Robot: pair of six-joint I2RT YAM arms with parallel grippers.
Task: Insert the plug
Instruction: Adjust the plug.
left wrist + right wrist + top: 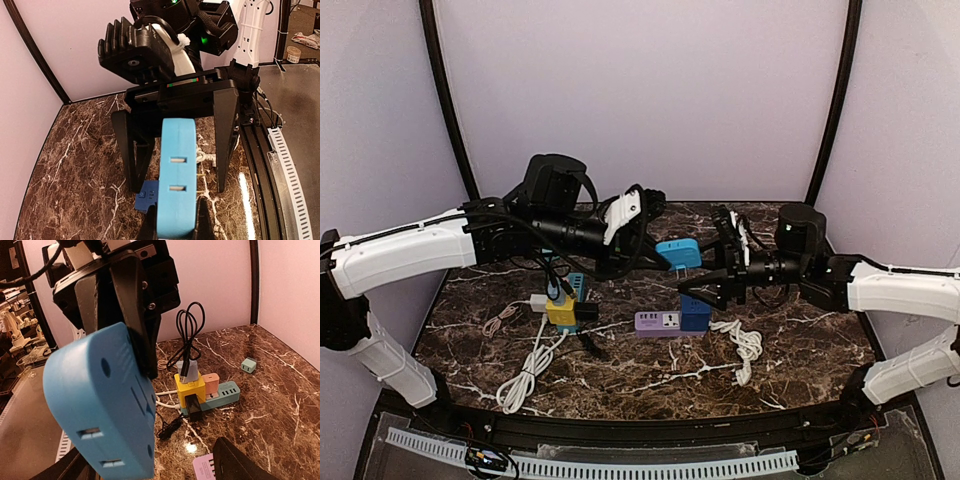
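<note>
A light-blue plug block (678, 252) hangs in the air above the marble table, held in my left gripper (662, 250). In the left wrist view the block (177, 175) fills the gap between my fingers and shows two slots. My right gripper (705, 287) faces it from the right, open, its two black fingers (225, 140) standing either side of the block without touching it. The block (105, 400) looms large in the right wrist view. Below lie a purple power strip (655, 322) and a dark-blue block (696, 313) at its right end.
A teal power strip (225, 392) at centre left carries a yellow cube adapter (563, 308), a pink charger (211, 382) and a black plug. White cables lie coiled at the front left (525, 375) and right (745, 345). A small green charger (248, 365) sits far off.
</note>
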